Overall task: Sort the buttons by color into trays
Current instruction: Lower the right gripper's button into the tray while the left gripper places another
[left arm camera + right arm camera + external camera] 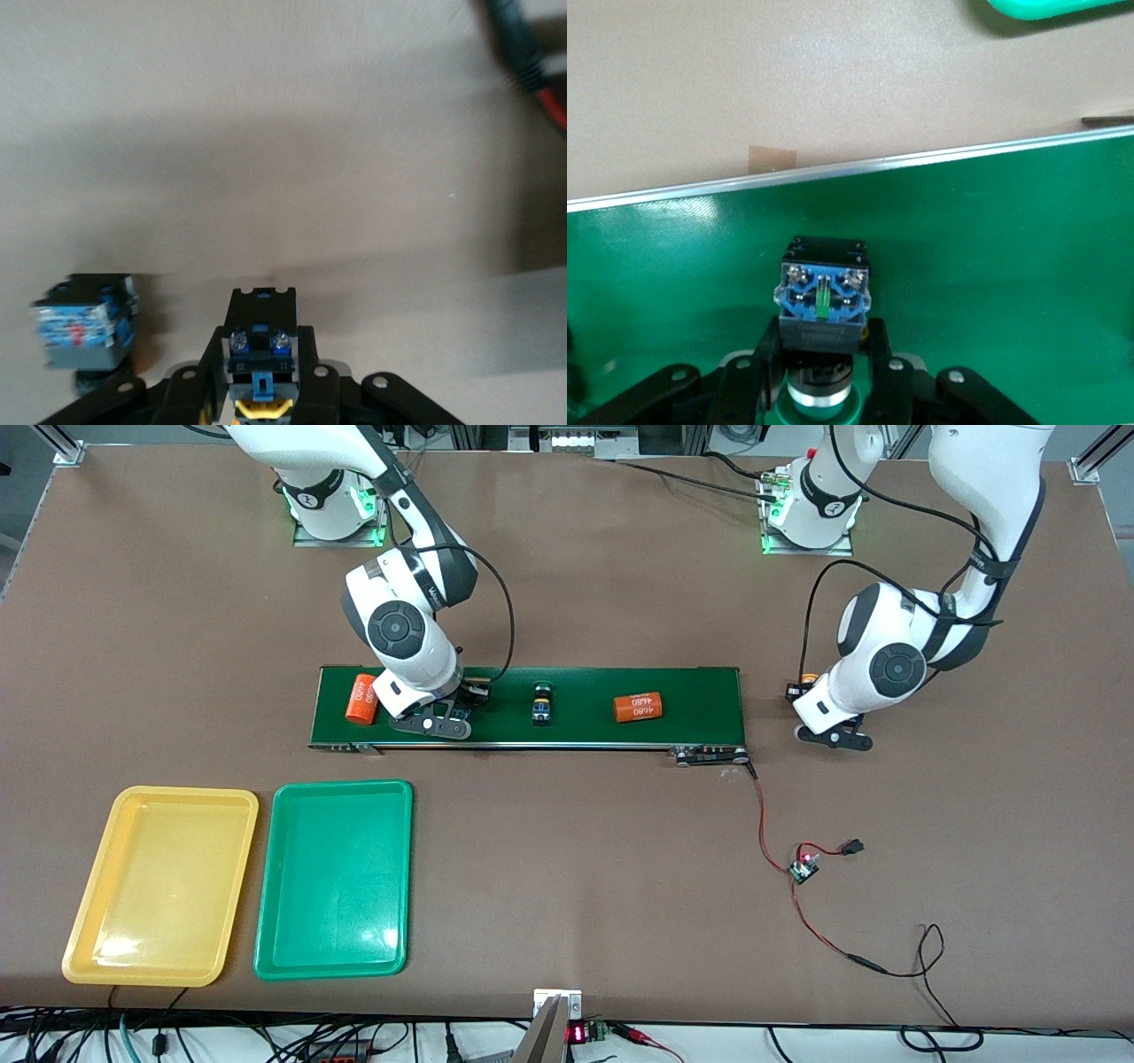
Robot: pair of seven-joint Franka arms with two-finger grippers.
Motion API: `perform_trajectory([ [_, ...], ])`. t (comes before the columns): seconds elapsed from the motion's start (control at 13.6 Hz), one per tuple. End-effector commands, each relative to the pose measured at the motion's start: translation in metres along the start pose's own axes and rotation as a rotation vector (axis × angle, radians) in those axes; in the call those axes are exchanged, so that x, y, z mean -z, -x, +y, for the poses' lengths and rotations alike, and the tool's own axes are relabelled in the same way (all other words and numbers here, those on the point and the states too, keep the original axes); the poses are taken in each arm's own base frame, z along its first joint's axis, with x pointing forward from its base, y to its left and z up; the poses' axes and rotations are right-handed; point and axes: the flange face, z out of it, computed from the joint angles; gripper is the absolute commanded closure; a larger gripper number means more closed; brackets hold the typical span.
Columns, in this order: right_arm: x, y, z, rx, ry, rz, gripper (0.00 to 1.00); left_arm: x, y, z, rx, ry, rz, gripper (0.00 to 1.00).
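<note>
Only my left pincer is down near table level. My right gripper (819, 390) sits on the long dark-green conveyor belt (602, 691), at the end toward the right arm's base, and is closing on a small push-button switch with a black-and-blue body and a green mushroom cap (821, 305); its black fingers (890, 376) flank the body, cap toward my wrist. My left gripper (259, 398) rests on the bare brown table (567, 868) just off the belt's other end, clenched on a like switch with a yellow-orange cap (259, 354). A further switch body (84, 328) stands just beside that one, untouched; its cap colour I cannot tell. One more switch (541, 702) lies on the belt between two larger orange cylinders with white print (639, 707), which are no concern of mine.

I judge these switches to be light, rigid moulded plastic, not fragile, but smooth and top-heavy at the rounded cap; the flat sides of the square body give the surest hold, as taken here, while the cap would slip.

The shallow rectangular green plastic tray (335, 879) and its yellow twin (161, 886) lie side by side, nearer to the front camera than the belt, both bare.
</note>
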Motion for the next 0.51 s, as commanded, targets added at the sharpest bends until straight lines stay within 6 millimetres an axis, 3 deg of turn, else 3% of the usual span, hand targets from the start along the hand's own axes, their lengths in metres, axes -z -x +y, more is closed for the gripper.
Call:
perform_trajectory([
  [0.0, 0.013, -0.017, 0.008, 0.045, -0.015, 0.019, 0.97, 0.062, -0.013, 0.028, 0.022, 0.000, -0.022, 0.93],
  [0.15, 0.060, -0.048, 0.028, 0.043, -0.025, 0.020, 0.98, 0.084, -0.019, 0.069, 0.077, 0.038, 0.010, 0.93],
  [0.29, 0.115, -0.080, 0.043, 0.067, -0.038, 0.014, 0.98, 0.093, -0.024, 0.108, 0.103, 0.075, 0.040, 0.93],
  [0.37, 0.140, -0.092, 0.052, 0.069, -0.052, 0.031, 0.98, 0.090, -0.026, 0.115, 0.095, 0.079, 0.052, 0.93],
  [0.44, 0.151, -0.101, 0.061, 0.066, -0.060, 0.042, 0.98, 0.090, -0.027, 0.116, 0.094, 0.083, 0.065, 0.93],
])
